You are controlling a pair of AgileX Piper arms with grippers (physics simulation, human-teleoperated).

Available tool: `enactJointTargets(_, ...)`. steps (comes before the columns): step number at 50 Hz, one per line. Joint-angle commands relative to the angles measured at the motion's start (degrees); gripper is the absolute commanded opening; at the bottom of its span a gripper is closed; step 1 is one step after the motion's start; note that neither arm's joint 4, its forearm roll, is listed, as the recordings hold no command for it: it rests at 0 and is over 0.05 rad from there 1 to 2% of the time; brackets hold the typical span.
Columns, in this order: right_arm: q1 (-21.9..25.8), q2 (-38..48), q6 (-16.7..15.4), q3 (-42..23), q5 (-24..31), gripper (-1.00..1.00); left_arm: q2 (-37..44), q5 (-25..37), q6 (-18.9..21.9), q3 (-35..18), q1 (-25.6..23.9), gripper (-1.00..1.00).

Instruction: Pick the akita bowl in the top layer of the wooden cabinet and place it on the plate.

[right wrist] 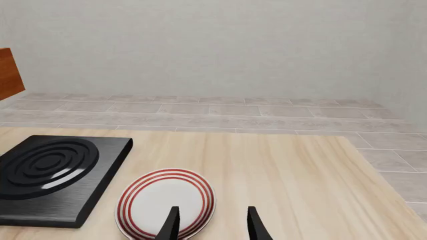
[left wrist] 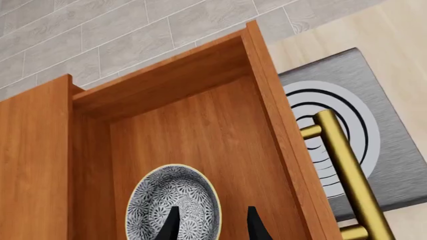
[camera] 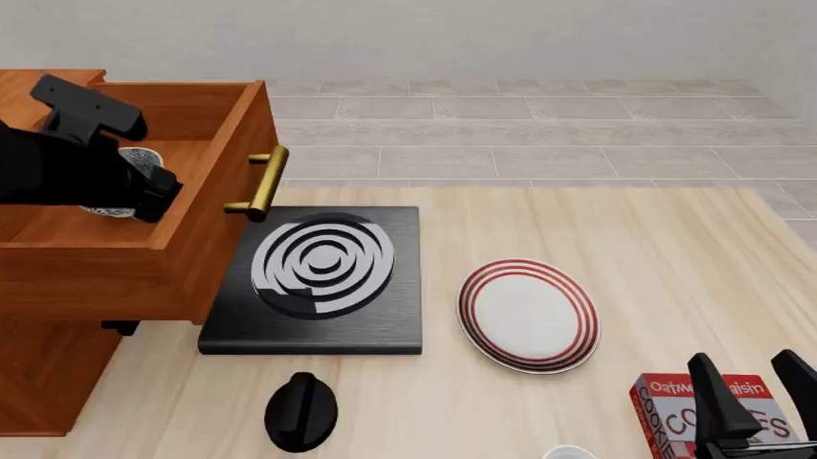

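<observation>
The top layer (left wrist: 200, 125) of the wooden cabinet (camera: 128, 268) is pulled out, its brass handle (camera: 262, 182) facing the stove. The akita bowl (left wrist: 167, 200), dark speckled with a pale rim, lies on the drawer floor; in the front view only slivers of the bowl (camera: 138, 157) show behind my left arm. My left gripper (left wrist: 212, 225) is open just above it, one finger over the bowl's inside and the other past its rim. The plate (camera: 529, 314) with red rings sits mid-table. My right gripper (camera: 753, 397) hovers open near the front right, with the plate (right wrist: 167, 202) in front of it.
A black stove slab (camera: 320, 277) with silver rings lies between the cabinet and the plate. A black knob-shaped object (camera: 302, 411) stands in front of it. A red cookie box (camera: 676, 406) lies beneath the right gripper. The drawer walls (left wrist: 280, 125) close in on the left gripper.
</observation>
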Motion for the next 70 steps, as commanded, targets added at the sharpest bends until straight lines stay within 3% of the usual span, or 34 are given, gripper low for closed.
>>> enactJointTargets(1, 0.0, -0.8, -0.1, -0.1, 0.8, 1.0, 0.2, -1.1, 0.0, 1.3, 0.2, 1.0)
enactJointTargets(35, 0.0, -0.5, 0.0, -0.1, 0.5, 1.0, 0.3, -2.9, -0.5, 2.8, -1.5, 1.0)
enactJointTargets(36, 0.0, -0.4, 0.0, -0.1, 0.5, 1.0, 0.2, -3.0, -0.5, 2.8, -1.5, -1.0)
enactJointTargets(70, 0.0, -0.5, -0.1, -0.1, 0.5, 1.0, -1.7, -5.0, 1.7, 1.3, -1.3, -1.0)
